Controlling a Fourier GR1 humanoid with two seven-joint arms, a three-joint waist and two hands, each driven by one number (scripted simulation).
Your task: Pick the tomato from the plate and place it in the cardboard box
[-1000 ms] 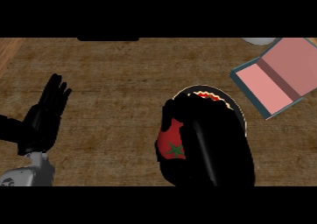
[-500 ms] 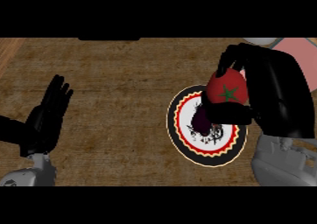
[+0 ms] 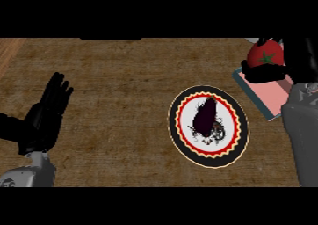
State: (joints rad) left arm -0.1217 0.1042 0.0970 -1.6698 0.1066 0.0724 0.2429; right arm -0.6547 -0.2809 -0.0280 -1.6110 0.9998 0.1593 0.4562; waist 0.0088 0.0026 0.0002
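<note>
The right hand [image 3: 305, 59] is at the 2 o'clock position of the view, with its fingers curled round the tomato [image 3: 265, 55]. The tomato is red with a green star-shaped calyx facing the viewer. It is clear of the worktop [image 3: 123, 88] and sits over the far end of the box [image 3: 270, 96]. Whether it touches the box cannot be determined.

The box shows a pink interior and lies at the right edge of the view, at 2 o'clock from the plate [image 3: 187, 151]. The right forearm [image 3: 308, 136] covers part of it.

The plate lies on the worktop just right of centre. It has a black rim, a red and yellow scalloped ring and a dark motif on a white centre. The tomato is at 1 o'clock from the plate and apart from it.

The left hand [image 3: 48, 112] is at 9 o'clock, near the left edge. It is wide open, fingers straight and pointing towards 12 o'clock, and holds nothing.
</note>
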